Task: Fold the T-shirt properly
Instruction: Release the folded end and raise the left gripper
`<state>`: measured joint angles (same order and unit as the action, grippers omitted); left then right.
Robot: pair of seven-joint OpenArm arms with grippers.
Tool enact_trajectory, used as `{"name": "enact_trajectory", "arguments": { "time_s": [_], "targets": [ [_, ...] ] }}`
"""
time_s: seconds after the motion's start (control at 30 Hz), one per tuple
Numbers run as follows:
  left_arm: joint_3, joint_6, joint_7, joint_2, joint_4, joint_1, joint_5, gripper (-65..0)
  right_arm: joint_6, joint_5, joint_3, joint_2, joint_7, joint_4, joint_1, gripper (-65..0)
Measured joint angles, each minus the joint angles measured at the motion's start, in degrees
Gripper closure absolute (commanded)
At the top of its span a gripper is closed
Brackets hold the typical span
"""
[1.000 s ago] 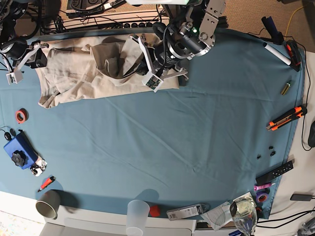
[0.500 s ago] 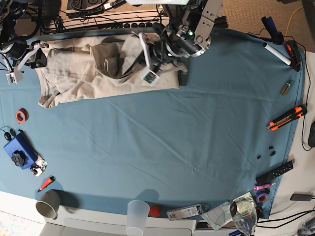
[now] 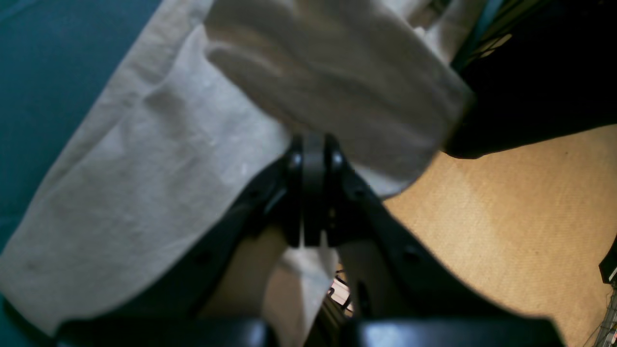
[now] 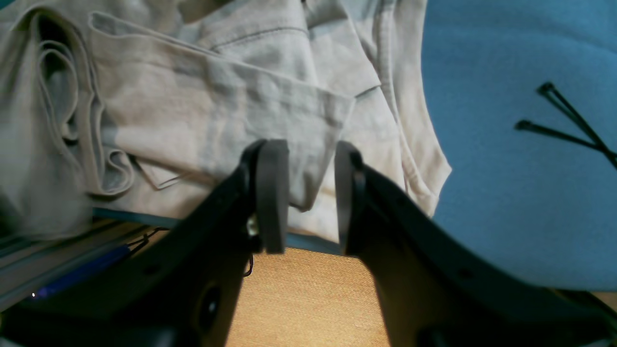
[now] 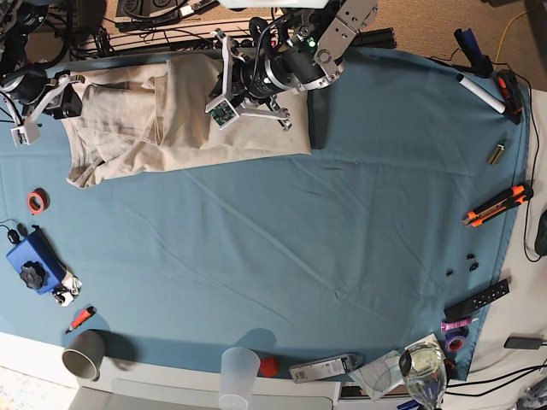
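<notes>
The beige T-shirt (image 5: 128,128) lies crumpled along the far left edge of the blue table cloth (image 5: 299,256). My left gripper (image 5: 224,81) hangs over its middle, shut on a lifted fold of the shirt (image 3: 337,82); the fingers (image 3: 313,193) are pressed together with cloth between them. My right gripper (image 5: 41,107) is at the shirt's left end. In the right wrist view it (image 4: 308,193) is open, its pads (image 4: 272,193) on either side of a hemmed edge of the shirt (image 4: 217,106) at the table's edge, not closed on it.
An orange tape roll (image 5: 36,202), a blue box (image 5: 34,265), a paper cup (image 5: 83,353), a clear plastic cup (image 5: 239,371) and a wine glass (image 5: 423,367) line the left and near edges. A utility knife (image 5: 497,205) and a marker (image 5: 479,92) lie at the right. Black zip ties (image 4: 564,115) lie beside the shirt.
My left gripper has moved left across the shirt, carrying the held fold with it and laying it over the middle. The right arm has not moved.
</notes>
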<state>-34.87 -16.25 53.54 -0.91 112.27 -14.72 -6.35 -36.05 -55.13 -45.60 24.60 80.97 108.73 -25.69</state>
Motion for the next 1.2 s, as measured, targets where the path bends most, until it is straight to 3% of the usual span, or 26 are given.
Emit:
{"name": "enact_trajectory", "arguments": {
  "time_s": [0.17,0.3,0.37,0.53,0.63,0.87,1.07,1.2],
  "targets": [
    [-0.3,0.0,0.0,0.1,0.0,0.3,1.1,0.0,0.0,0.0,0.0,0.0,0.0,0.0,0.0,-17.1],
    [-0.7,7.8,7.3,-1.0,0.1,1.0,11.8,0.0,0.0,0.0,0.0,0.0,0.0,0.0,0.0,-17.0],
    [0.2,9.2,7.3,-1.0,1.4,0.8,13.5,0.0,0.0,0.2,0.0,0.0,0.0,0.0,0.1,-17.0],
    [7.3,9.2,7.3,-1.0,3.6,0.0,13.8,0.0,0.0,0.0,0.0,0.9,0.0,0.0,0.1,-17.0],
    [12.1,8.7,7.3,1.7,4.5,0.0,8.1,0.0,0.0,0.0,0.0,1.3,-0.2,0.0,0.1,-17.0],
    [19.5,4.2,7.3,5.8,5.1,-0.2,-4.0,0.0,0.0,0.3,0.0,1.6,-0.3,0.0,3.4,-17.1],
    [21.0,4.2,7.4,7.5,5.1,-0.2,-5.2,0.0,0.0,1.2,0.0,1.6,0.0,0.0,8.7,-17.1],
    [20.7,4.2,7.4,7.8,5.1,-0.2,-5.4,0.0,0.0,7.4,0.0,1.6,-1.9,0.0,9.6,-17.6]
  ]
}}
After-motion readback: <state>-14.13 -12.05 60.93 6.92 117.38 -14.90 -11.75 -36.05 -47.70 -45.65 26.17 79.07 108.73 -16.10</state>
